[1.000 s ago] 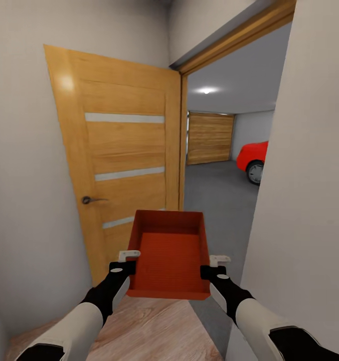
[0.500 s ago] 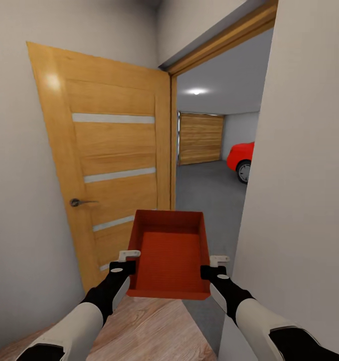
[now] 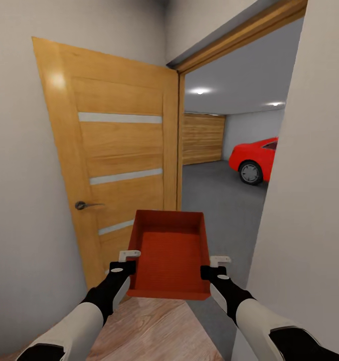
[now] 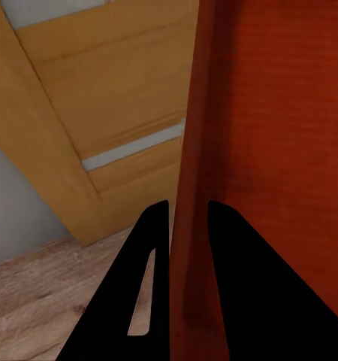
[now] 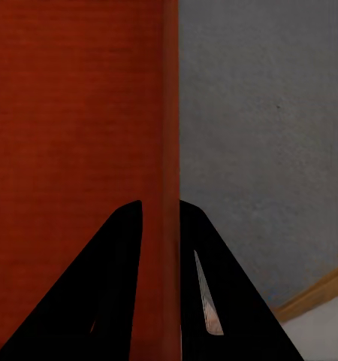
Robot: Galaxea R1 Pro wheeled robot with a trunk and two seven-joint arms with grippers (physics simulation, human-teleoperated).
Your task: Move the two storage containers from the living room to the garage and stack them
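The storage container (image 3: 169, 255), an empty orange-red box, is carried level in front of the robot between both arms, over the edge where light wood plank floor (image 3: 149, 331) meets the garage's dark grey floor (image 3: 214, 200).

From the left: the open wooden door (image 3: 119, 160) stands back against the wall. The left gripper (image 3: 125, 264) pinches the box's left wall, one finger (image 4: 143, 301) outside and one inside. The right gripper (image 3: 215, 266) clamps the right wall the same way, seen in its wrist view with the thin wall between the fingers (image 5: 101, 301).

Compared with half a second ago, the whole picture has shifted: the camera has turned, so the doorway opens wider, more of the red car (image 3: 253, 159) shows, and a second ceiling light appears. The box and grip look unchanged. I judge the robot is lining up to pass through, with the right-hand wall (image 3: 310, 200) the closest obstacle.
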